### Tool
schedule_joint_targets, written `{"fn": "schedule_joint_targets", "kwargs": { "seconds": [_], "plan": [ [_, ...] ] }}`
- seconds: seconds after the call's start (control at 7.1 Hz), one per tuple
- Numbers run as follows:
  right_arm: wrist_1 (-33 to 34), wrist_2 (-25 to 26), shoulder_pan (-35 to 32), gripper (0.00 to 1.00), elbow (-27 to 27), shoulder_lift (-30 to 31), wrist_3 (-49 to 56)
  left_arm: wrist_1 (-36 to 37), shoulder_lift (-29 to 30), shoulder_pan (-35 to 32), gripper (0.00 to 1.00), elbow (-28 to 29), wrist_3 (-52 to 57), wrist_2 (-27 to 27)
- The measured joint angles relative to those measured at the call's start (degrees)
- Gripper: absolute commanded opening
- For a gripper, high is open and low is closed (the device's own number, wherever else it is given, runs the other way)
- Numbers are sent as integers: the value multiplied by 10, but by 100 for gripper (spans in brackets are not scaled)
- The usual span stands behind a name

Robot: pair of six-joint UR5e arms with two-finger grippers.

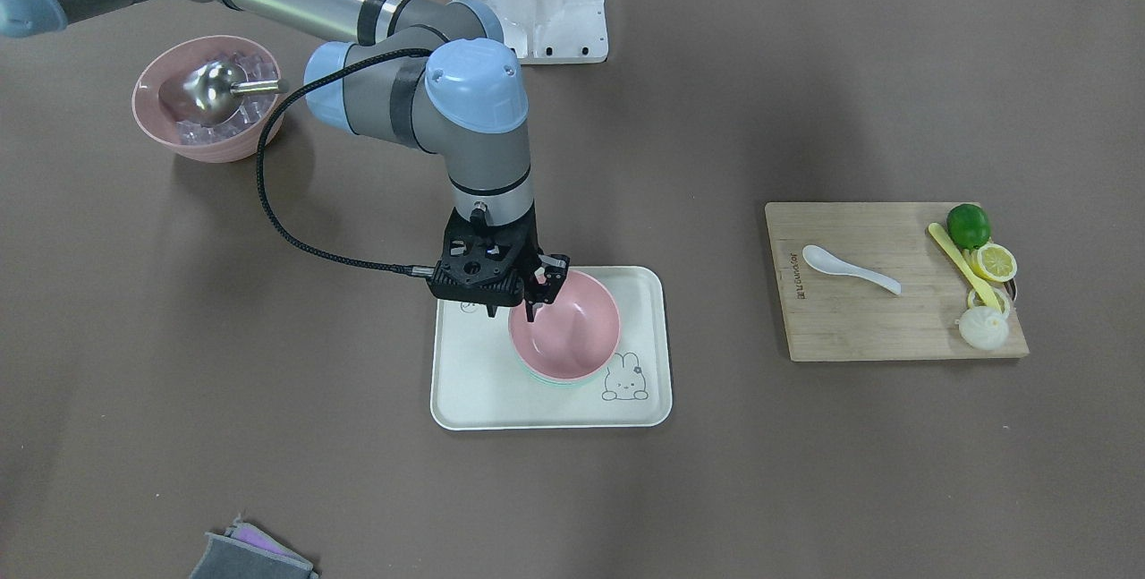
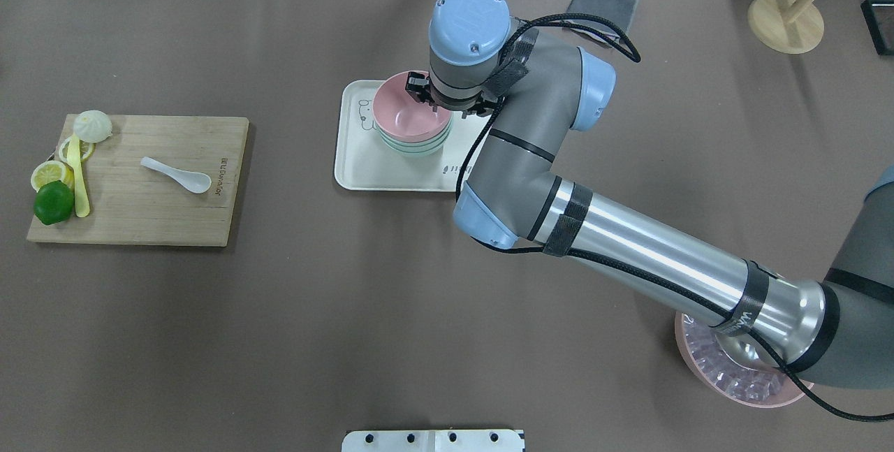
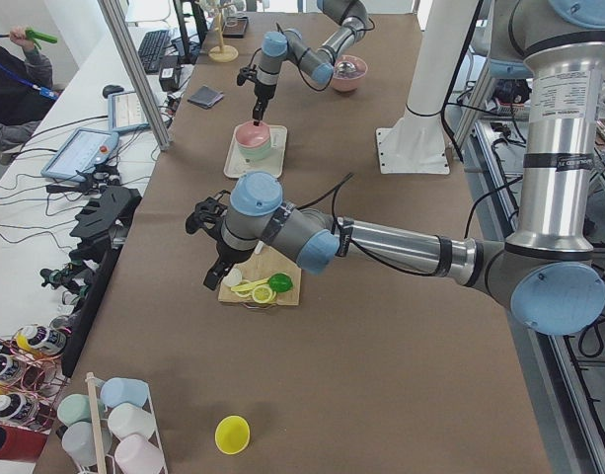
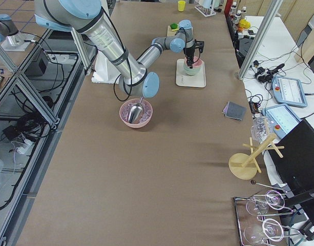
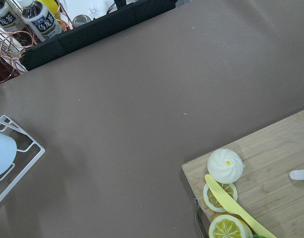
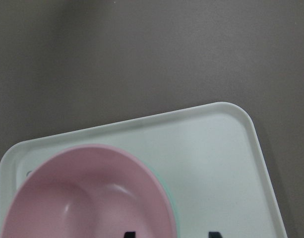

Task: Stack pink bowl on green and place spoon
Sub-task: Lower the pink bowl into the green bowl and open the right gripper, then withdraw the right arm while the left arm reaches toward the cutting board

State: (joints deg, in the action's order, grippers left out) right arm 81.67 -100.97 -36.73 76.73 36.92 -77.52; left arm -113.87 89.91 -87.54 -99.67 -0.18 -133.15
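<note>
The pink bowl (image 1: 568, 333) sits nested in the green bowl (image 2: 419, 148) on the white tray (image 1: 474, 382). My right gripper (image 1: 541, 293) hangs over the pink bowl's rim on the robot's right. In the right wrist view its two fingertips (image 6: 129, 234) stand apart on either side of the rim, so it is open. The white spoon (image 1: 848, 268) lies on the wooden cutting board (image 1: 859, 319). My left gripper (image 3: 205, 212) shows only in the exterior left view, hovering by the board's far end; I cannot tell whether it is open.
The board also holds a lime (image 1: 968, 225), lemon slices (image 1: 995, 262), a yellow knife (image 1: 962, 264) and a bun (image 1: 982, 328). A second pink bowl with ice and a metal scoop (image 1: 210, 100) stands under the right arm. A grey cloth (image 2: 601, 5) and a wooden stand (image 2: 786, 19) are at the far edge.
</note>
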Motion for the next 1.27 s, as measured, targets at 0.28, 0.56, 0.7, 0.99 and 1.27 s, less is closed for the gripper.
{"fn": "schedule_joint_targets", "kwargs": {
  "seconds": [0.28,0.56,0.7,0.99,1.27],
  "plan": [
    [2,-3,-7,100,0,2,0,0,3,4,98,-1,-25,0],
    [5,-57,-44,100,6,27,37,0,4,30,98,-1,-115,0],
    [6,-75,-67,100,15,51,72,-6,5,49,98,-2,-184,2],
    [6,-100,-126,100,63,120,170,-21,13,102,98,-12,-397,9],
    [2,-168,-212,100,105,195,290,-25,20,173,98,-42,-598,70]
  ]
}}
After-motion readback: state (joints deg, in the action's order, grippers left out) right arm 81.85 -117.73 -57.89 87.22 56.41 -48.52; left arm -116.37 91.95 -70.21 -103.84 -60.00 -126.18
